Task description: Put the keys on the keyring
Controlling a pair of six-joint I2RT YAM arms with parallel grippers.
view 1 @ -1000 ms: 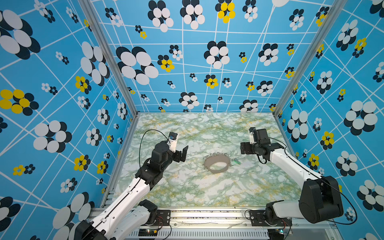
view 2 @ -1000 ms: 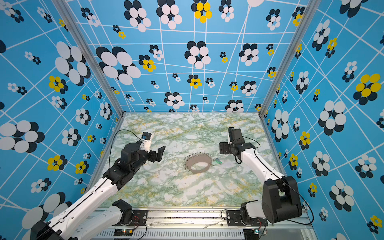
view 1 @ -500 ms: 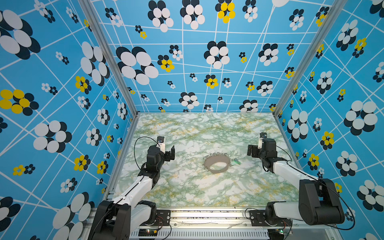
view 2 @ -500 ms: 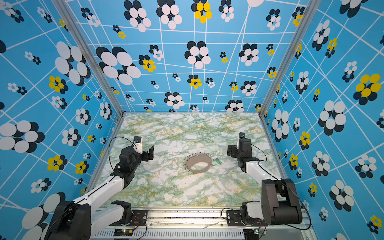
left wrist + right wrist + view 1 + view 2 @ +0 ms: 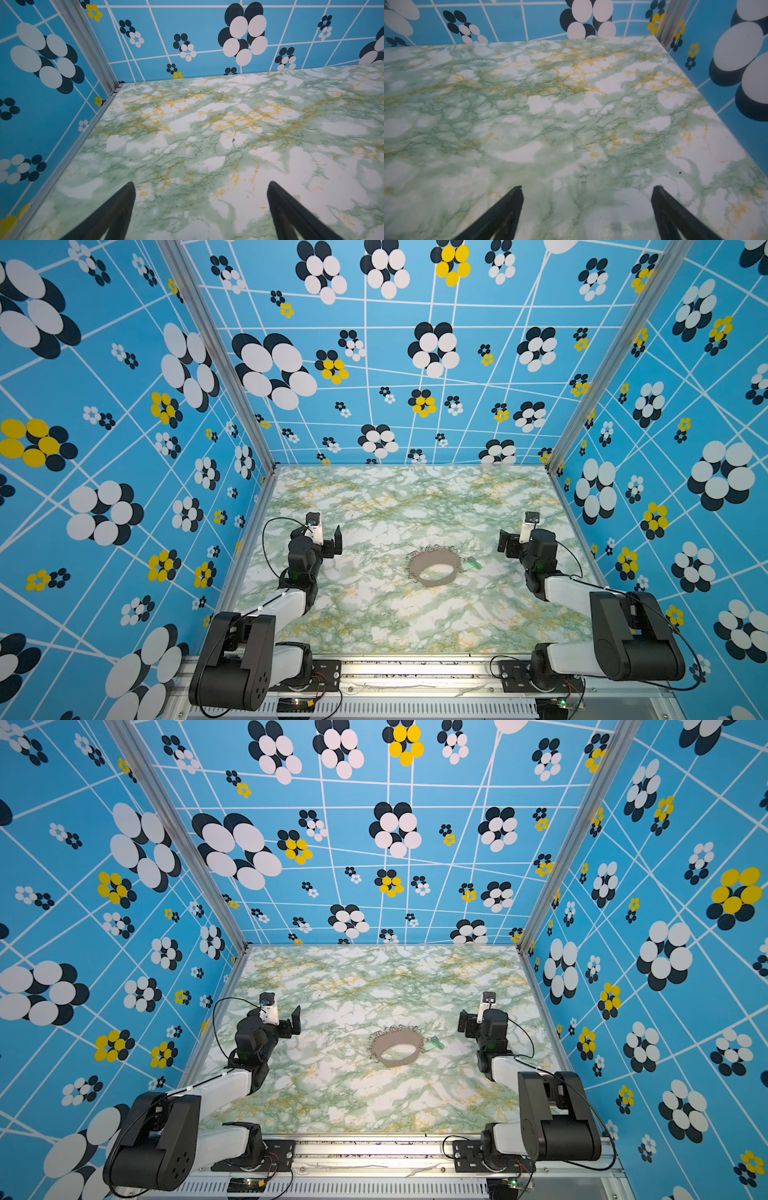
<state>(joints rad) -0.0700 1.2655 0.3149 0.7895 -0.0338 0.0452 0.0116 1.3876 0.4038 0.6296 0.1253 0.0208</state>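
Blue walls (image 5: pixel 374 364) printed with white, black and yellow flowers enclose a table (image 5: pixel 374 614) surfaced in green-and-white marble pattern with yellow veins.

Item 1: a large grey-brown band-shaped keyring (image 5: pixel 432 583) (image 5: pixel 397 1061) rests on the table near its middle. Small silver wire loops (image 5: pixel 436 549) fringe its outer edge.

Item 2: a small, flat, light-green key (image 5: pixel 473 563) (image 5: pixel 436 1042) lies flat on the table just beside the keyring, on the side facing the right arm, close against the wire loops. Whether it touches a loop cannot be told in either top view.

Item 3: the left gripper (image 5: pixel 326 537) (image 5: pixel 200 184) sits well apart from the keyring, on the side away from the key. Its jaws stand wide apart with nothing between them; the left wrist view shows only bare table between the black fingers (image 5: pixel 124 199).

Item 4: the right gripper (image 5: pixel 519 539) (image 5: pixel 588 188) sits beyond the key from the keyring, clear of both. Its jaws are likewise spread wide and empty, with bare table between the fingers (image 5: pixel 512 201). Neither the keyring nor the key appears in either wrist view.
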